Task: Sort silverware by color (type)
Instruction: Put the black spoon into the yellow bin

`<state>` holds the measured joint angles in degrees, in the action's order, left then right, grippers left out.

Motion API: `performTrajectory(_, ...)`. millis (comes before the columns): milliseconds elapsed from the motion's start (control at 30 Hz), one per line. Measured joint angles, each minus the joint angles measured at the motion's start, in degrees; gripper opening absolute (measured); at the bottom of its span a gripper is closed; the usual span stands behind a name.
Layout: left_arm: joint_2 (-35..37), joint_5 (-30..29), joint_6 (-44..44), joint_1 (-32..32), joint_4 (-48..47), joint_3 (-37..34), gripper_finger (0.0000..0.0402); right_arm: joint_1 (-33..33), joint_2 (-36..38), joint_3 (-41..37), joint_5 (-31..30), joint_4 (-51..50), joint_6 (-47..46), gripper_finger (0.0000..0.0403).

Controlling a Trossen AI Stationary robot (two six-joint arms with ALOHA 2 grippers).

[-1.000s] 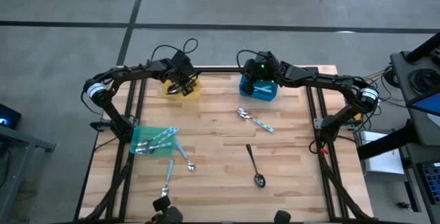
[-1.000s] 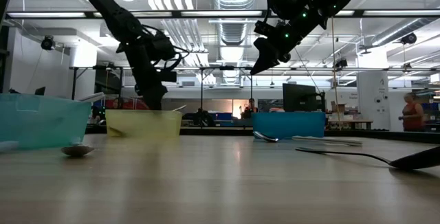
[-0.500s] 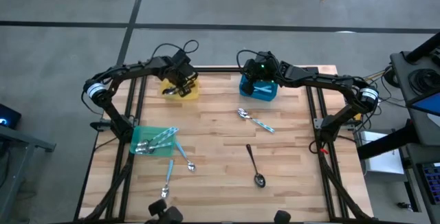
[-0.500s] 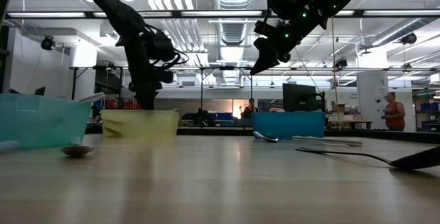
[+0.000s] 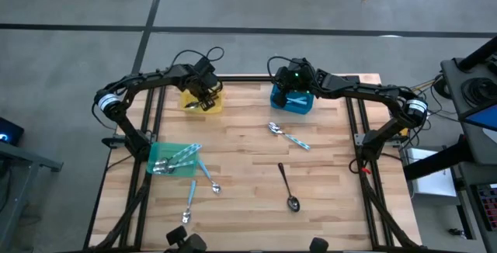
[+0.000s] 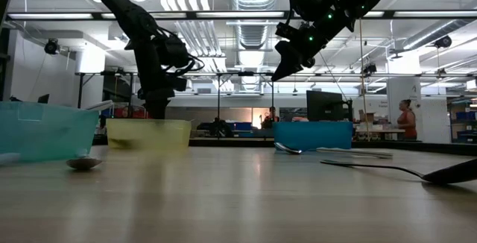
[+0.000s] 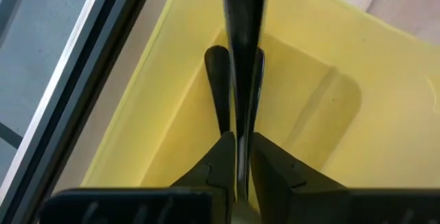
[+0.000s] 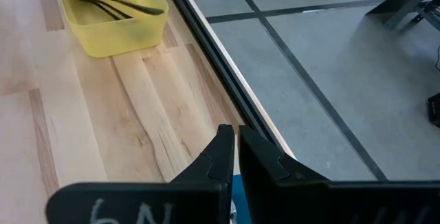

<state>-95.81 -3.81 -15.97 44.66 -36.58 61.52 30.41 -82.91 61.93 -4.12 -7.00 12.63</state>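
Wooden planks make up the bench (image 5: 334,168), which stands on a grey floor, with three plastic bins on it: a yellow bin (image 5: 220,106) at the far left, a blue bin (image 5: 291,104) at the far edge right of it, and a green bin (image 5: 155,154) at the left edge, nearer.

Over the yellow bin the left gripper (image 7: 238,136) points down, its jaws clenched on the handle of a dark utensil (image 7: 244,31) that reaches into the bin. A second dark spoon (image 7: 216,80) lies on the bin's floor just beside it.

The right gripper (image 8: 235,131) hangs above the blue bin, jaws pressed together and grasping nothing.

The remaining silverware lies spread out. A black spoon (image 5: 287,187) is on the bare wood right of centre, toward the near side. A blue-handled spoon (image 5: 287,136) lies in the middle, nearer than the blue bin. Several blue-handled pieces (image 5: 175,158) rest in the green bin, some sticking out over its right rim. Two more blue-handled spoons (image 5: 207,177) lie on the wood just near of that bin.

Beyond the bench, far to the right in the low view, a person (image 6: 406,120) stands in the room.
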Motion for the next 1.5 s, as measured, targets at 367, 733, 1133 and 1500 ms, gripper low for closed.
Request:
performTrajectory(367, 0.0, -0.02, 0.02, 0.0, 0.26, 0.0, 0.0045, 0.0, 0.0, 0.0, 0.0, 0.0, 0.02, 0.0013)
performTrajectory(733, -1.61, 0.23, -2.62, 0.04, 7.34, -0.12, 0.0084, 0.0, 0.0, -0.01, 0.0, -0.03, 0.02, 0.0013)
performTrajectory(1133, -6.57, -2.3, -3.28, 0.02, 8.76, -0.17, 0.0087, 0.0, 0.0, 0.0, 0.0, -0.05, 0.41, 0.0013)
performTrajectory(1500, -3.5, -3.19, -1.23, 0.0, 8.51, -0.17, 0.0006, 0.0, 0.0, -0.02, -0.07, -0.05, 0.43, 0.0013)
